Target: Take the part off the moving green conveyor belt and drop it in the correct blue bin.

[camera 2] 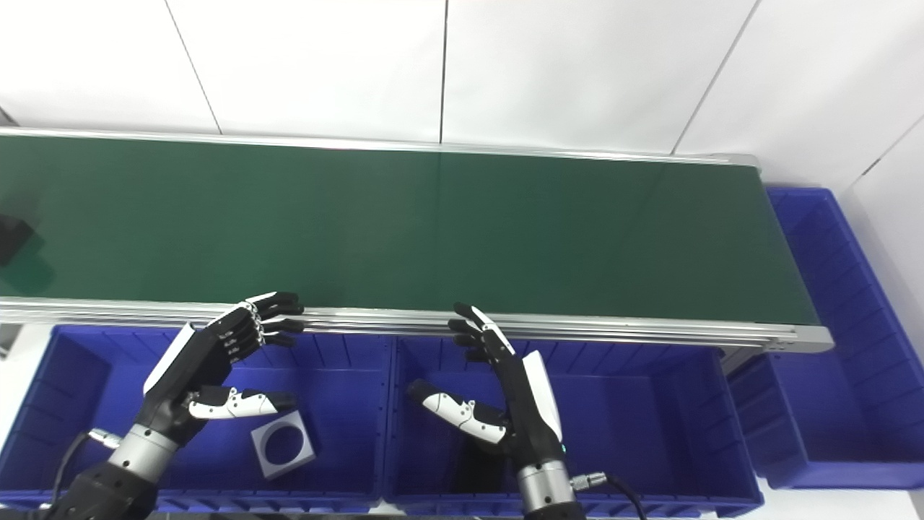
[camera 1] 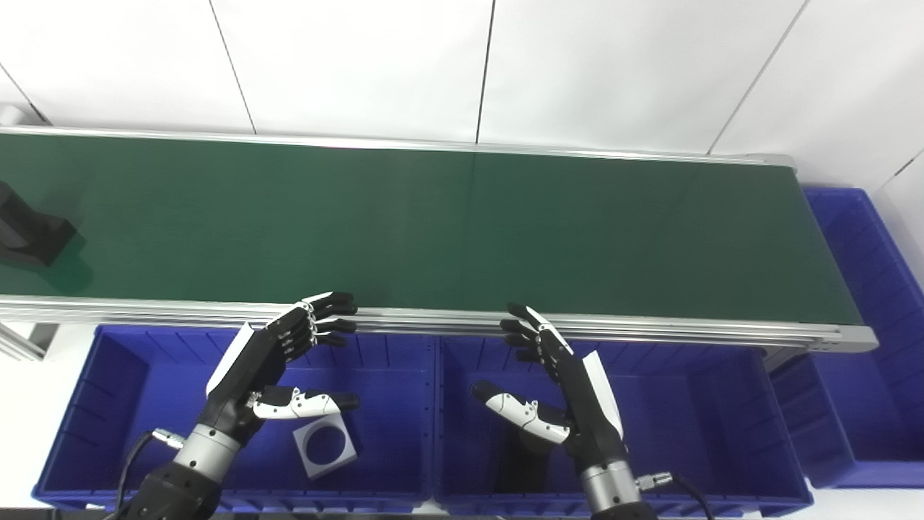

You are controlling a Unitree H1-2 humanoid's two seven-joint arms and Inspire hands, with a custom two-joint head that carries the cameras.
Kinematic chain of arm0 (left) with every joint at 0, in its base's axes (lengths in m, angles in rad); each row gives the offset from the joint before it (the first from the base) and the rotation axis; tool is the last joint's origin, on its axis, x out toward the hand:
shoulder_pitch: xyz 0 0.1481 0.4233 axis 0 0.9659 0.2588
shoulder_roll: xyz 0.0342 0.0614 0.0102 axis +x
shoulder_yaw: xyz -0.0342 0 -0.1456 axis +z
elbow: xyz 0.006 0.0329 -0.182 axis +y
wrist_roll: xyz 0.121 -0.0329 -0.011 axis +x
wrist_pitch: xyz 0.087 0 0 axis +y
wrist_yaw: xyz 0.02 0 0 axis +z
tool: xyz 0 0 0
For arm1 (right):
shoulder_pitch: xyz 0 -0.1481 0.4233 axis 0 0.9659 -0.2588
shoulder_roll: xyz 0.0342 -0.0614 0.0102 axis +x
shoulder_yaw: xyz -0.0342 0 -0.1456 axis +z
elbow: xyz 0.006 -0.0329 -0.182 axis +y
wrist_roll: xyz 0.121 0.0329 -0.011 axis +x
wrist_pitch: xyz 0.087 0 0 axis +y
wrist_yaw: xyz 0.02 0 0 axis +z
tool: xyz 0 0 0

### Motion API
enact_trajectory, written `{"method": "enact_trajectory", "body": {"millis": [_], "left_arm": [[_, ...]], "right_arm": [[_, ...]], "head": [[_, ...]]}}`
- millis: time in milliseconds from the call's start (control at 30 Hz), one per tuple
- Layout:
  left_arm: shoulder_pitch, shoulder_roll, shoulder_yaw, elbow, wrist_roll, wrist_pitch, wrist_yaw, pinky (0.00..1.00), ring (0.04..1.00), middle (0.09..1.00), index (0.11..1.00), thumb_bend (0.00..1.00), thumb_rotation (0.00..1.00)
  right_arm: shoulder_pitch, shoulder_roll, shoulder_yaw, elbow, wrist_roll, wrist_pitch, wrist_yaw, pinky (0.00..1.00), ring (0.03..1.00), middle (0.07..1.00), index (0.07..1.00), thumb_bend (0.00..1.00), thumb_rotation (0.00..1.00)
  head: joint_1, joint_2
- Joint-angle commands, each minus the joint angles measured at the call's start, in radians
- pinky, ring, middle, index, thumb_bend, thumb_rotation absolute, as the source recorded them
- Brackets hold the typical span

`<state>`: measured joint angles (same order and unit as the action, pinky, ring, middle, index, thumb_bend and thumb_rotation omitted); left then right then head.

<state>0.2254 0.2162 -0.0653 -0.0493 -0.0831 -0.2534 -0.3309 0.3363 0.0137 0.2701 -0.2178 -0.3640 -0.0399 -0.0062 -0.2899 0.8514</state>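
Note:
A black part (camera 1: 29, 231) rides at the far left end of the green conveyor belt (camera 1: 433, 224), cut off by the picture's edge. My left hand (camera 1: 271, 368) hovers open over the left blue bin (camera 1: 123, 361), fingertips reaching the belt's near rail. My right hand (camera 1: 559, 383) hovers open over the middle blue bin (camera 1: 693, 404), also close to the rail. Neither hand holds anything. A grey square plate with a round hole (camera 1: 325, 448) lies in the left bin. A dark part (camera 1: 520, 462) lies in the middle bin, partly hidden by my right hand.
A third blue bin (camera 1: 866, 325) stands past the belt's right end. The belt's aluminium rail (camera 1: 650, 328) runs between the belt and the bins. White wall panels rise behind the belt.

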Motion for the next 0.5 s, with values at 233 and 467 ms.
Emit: {"method": "enact_trajectory", "body": {"millis": [233, 467], "left_arm": [[-0.015, 0.011, 0.002, -0.010, -0.012, -0.031, 0.003, 0.67, 0.725, 0.794, 0.807, 0.85, 0.15], [-0.014, 0.012, 0.002, -0.011, -0.016, -0.033, 0.001, 0.66, 0.722, 0.791, 0.808, 0.85, 0.14]], "right_arm": [[-0.008, 0.007, 0.005, -0.025, 0.003, -0.003, 0.001, 0.74, 0.783, 0.816, 0.876, 0.66, 0.43], [-0.008, 0.008, 0.005, -0.025, 0.004, -0.001, 0.001, 0.74, 0.782, 0.815, 0.870, 0.66, 0.43]], "head": [[0.000, 0.002], [0.000, 0.002]]}}
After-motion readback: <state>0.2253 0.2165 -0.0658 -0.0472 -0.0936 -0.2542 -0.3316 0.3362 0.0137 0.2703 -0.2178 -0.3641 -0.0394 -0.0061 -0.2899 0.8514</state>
